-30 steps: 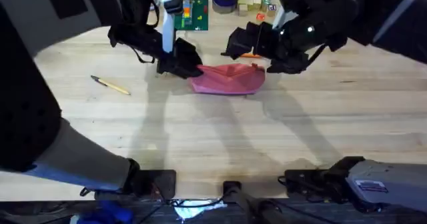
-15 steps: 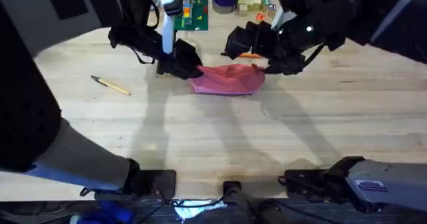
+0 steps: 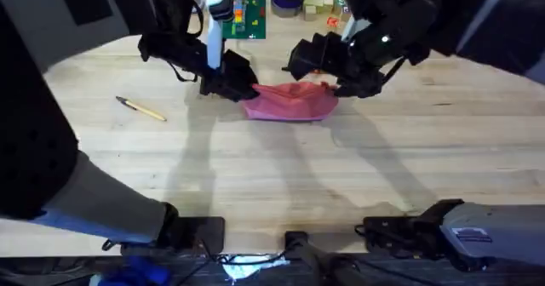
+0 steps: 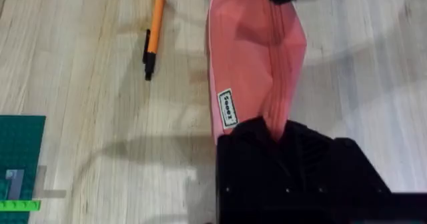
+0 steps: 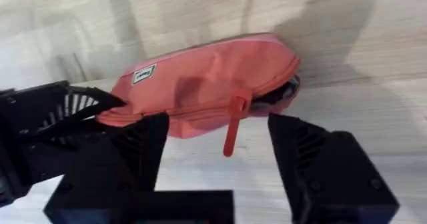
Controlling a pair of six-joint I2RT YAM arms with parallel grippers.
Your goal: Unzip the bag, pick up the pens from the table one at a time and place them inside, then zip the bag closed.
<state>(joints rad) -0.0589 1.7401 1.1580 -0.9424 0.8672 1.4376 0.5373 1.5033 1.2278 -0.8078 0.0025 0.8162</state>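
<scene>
Pink bag (image 3: 291, 101) on table (image 3: 281, 167), far middle.
Left tool (image 4: 277, 134) clamps bag's end; right tool (image 5: 217, 141) spread open at zipper pull. Yellowish pen (image 3: 140, 109) lies well left.

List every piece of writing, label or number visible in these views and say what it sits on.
Small white tag with dark lettering, sewn on the side of the pink bag: too small to read; the same tag shows in the right wrist view, also unreadable.
Pale markings on the green board beside the bag: too blurred to read as characters.
Orange pen and yellowish pen: no print can be made out.
</scene>
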